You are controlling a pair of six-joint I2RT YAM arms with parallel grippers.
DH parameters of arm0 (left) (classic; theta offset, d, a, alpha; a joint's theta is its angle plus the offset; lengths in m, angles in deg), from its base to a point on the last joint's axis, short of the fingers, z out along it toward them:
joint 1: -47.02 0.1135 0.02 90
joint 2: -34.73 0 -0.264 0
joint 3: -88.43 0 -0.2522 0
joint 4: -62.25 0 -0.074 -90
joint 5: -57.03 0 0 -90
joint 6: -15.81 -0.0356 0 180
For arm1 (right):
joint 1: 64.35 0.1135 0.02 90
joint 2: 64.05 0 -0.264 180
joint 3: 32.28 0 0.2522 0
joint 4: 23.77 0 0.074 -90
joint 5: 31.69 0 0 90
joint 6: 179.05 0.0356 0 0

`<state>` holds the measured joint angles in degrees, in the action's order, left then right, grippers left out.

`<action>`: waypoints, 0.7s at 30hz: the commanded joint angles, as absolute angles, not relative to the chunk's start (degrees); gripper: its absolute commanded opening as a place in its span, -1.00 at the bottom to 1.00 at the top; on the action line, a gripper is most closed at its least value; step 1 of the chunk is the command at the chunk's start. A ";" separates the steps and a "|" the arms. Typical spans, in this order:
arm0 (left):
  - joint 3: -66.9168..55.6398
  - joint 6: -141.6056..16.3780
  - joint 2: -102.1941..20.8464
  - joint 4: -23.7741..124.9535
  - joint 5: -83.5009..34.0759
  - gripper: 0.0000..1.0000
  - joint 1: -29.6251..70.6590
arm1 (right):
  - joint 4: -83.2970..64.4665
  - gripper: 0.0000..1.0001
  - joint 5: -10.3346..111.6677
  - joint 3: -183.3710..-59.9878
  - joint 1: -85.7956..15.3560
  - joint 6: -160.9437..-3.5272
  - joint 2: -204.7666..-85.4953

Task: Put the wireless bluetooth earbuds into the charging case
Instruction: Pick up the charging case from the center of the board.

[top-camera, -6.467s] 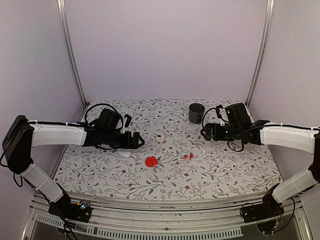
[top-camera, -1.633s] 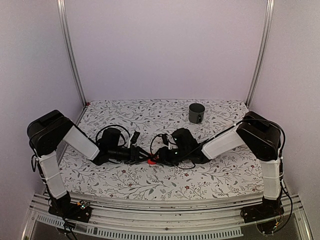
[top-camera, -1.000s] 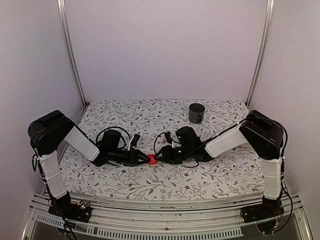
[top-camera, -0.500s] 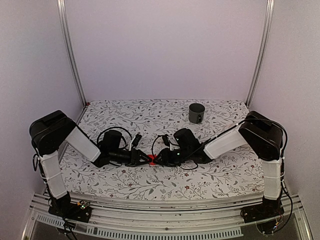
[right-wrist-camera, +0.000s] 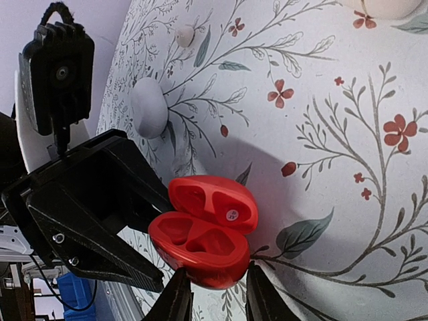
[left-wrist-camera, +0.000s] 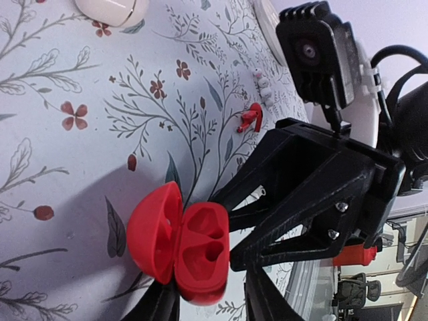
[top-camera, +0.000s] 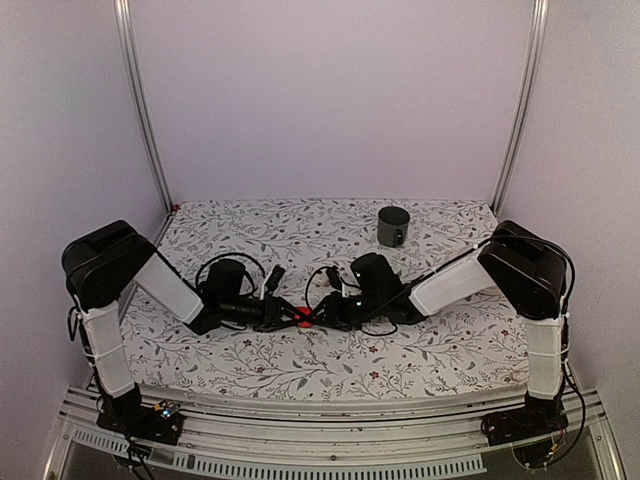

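Up close in the left wrist view, the red case sits open on the flowered cloth, its lid swung to the left and two empty hollows showing in the base. The left gripper has its two fingers closing on either side of the base, not yet gripping it. The right gripper reaches in from the right, one black finger above and one below the far end of the base. Beyond it a red earbud lies on the cloth, with a white earbud farther off. A cream case lies apart at the upper edge, cut off by the frame.

Seen from the right wrist, the red case shows the same two empty hollows, and a small white sticker sits inside the lid. The right gripper's fingers press close on both sides of the base, closed to its width. The left gripper's jaws straddle the case from the left. A white oval piece lies on the cloth behind the case; whether it is a case or a lid cannot be told.

From above, both arms stretch low toward the middle of the table, and their fingertips meet at the red case. A grey mug stands well apart near the back right.
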<state>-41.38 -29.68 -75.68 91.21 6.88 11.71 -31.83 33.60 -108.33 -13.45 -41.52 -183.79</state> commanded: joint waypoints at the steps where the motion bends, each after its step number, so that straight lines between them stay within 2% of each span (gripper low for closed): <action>1: -39.72 -28.98 -77.03 94.40 8.14 -0.32 10.37 | -34.88 -0.41 31.73 -108.22 -13.70 -40.33 -182.85; 3: -39.53 -28.78 -77.17 94.90 8.41 -0.40 10.32 | -34.75 -0.41 32.05 -107.91 -13.76 -40.35 -182.43; 8: -40.15 -28.57 -76.71 98.04 9.47 -0.73 10.28 | -34.15 -0.40 33.71 -106.75 -13.96 -40.70 -180.36; 11: -40.16 -29.51 -75.32 99.65 10.25 -1.00 10.32 | -31.82 -0.35 35.87 -106.49 -13.94 -41.75 -177.78; 21: -34.77 -47.81 -63.06 86.07 1.34 -1.00 9.84 | -16.87 -0.13 46.94 -105.49 -14.64 -50.50 -162.58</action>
